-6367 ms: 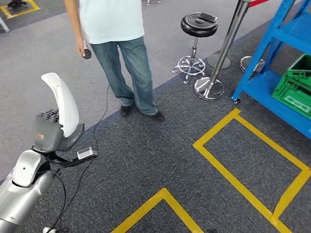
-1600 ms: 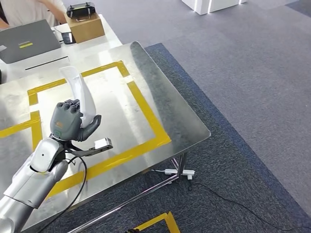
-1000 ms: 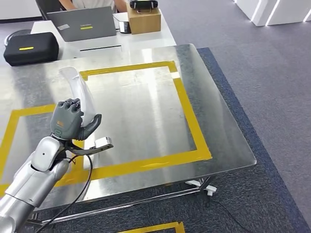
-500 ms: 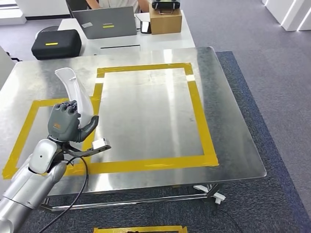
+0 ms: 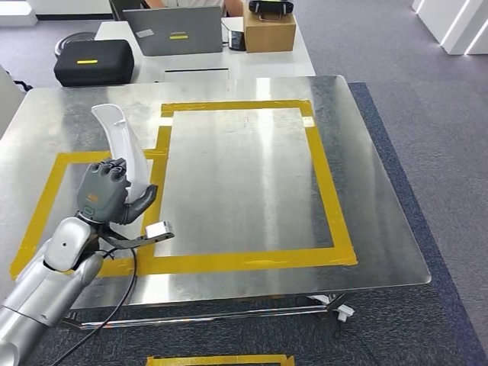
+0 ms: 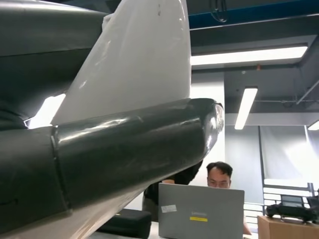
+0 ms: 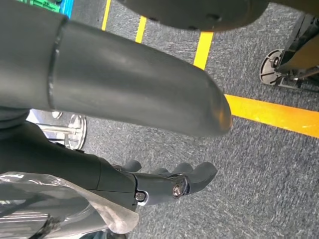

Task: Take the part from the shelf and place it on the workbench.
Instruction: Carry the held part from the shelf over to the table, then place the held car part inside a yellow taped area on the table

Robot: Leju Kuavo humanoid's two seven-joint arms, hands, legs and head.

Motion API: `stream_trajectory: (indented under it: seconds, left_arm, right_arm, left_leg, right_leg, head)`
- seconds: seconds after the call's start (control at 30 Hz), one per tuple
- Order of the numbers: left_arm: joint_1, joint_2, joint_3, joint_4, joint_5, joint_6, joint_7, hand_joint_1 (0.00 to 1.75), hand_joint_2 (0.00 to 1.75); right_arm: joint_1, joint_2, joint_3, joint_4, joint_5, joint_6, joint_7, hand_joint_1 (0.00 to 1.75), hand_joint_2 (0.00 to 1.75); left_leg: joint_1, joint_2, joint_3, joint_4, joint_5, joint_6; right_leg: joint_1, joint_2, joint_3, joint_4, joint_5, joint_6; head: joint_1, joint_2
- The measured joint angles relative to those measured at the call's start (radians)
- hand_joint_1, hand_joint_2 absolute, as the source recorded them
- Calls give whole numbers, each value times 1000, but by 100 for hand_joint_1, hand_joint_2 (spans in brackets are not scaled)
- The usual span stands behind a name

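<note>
Part [image 5: 123,143]: white, curved, glossy shell, upright, gripped in closed left hand [image 5: 104,194] at 9 o'clock above steel surface [image 5: 368,229]. Right hand [image 7: 112,89]: grip undeterminable. Since earlier: camera swung, surface now squarer.

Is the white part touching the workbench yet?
Apart. Head view: the left hand holds the white part upright, raised above the workbench, with its lower end inside the hand.

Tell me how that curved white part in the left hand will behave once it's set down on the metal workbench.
The white part keeps its long arc above the left hand, so it is probably stiff. Its curved, glossy shell may rock or slide on the polished workbench. One hand carries it upright, so it is likely light.
</note>
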Motion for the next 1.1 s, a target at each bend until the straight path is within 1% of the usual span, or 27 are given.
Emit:
stream_trajectory:
  seconds: [0.1, 0.2, 0.33, 0.47, 0.83, 1.0, 1.1]
  left_arm:
    - [0, 3, -4, 6, 0, 0, -1, 175, 0]
    - [-3, 3, -8, 14, 3, -8, -1, 175, 0]
    - [-26, 4, -20, 43, 14, -56, 2, 175, 0]
    - [-49, 4, -29, 70, 17, -83, 10, 175, 0]
    - [-130, -2, -45, 178, -3, -259, 128, 175, 0]
    - [-148, -12, -48, 206, -6, -309, 153, 175, 0]
    - [-158, -15, -52, 217, -8, -357, 175, 175, 0]
  right_arm:
    - [0, 0, 0, 0, 0, 0, 1, 0, 0]
    - [0, 2, 0, 0, 1, 1, 4, 0, 0]
    - [0, 5, 0, 0, 2, 2, 9, 0, 0]
    - [0, 7, 0, 0, 2, 3, 11, 0, 0]
    - [0, 10, -10, 0, 2, 0, 18, 0, 0]
    - [0, 11, -12, 0, 2, -1, 17, 0, 0]
    - [0, 12, -16, 0, 2, -2, 14, 0, 0]
  left_leg:
    - [-1, 0, 0, 0, 0, 1]
    - [-1, 0, 0, 0, 1, 1]
    - [0, 0, 0, 0, 1, 1]
    - [1, 0, 1, 0, 1, 1]
    - [2, 0, 1, 0, 1, 1]
    - [2, 0, 1, 0, 1, 1]
    - [2, 0, 1, 0, 1, 1]
  right_leg:
    - [-1, 0, 0, 0, 1, 3]
    - [-1, 0, -1, 0, 1, 4]
    - [1, 0, -1, 0, 1, 4]
    - [2, 0, -1, 1, 1, 4]
    - [2, 1, -1, 1, 1, 4]
    - [2, 1, -1, 1, 1, 4]
    - [2, 1, -1, 1, 1, 4]
  head:
    - [0, 0]
    - [0, 0]
    - [-1, 0]
    - [0, 0]
    - [0, 0]
    - [0, 0]
    - [0, 0]
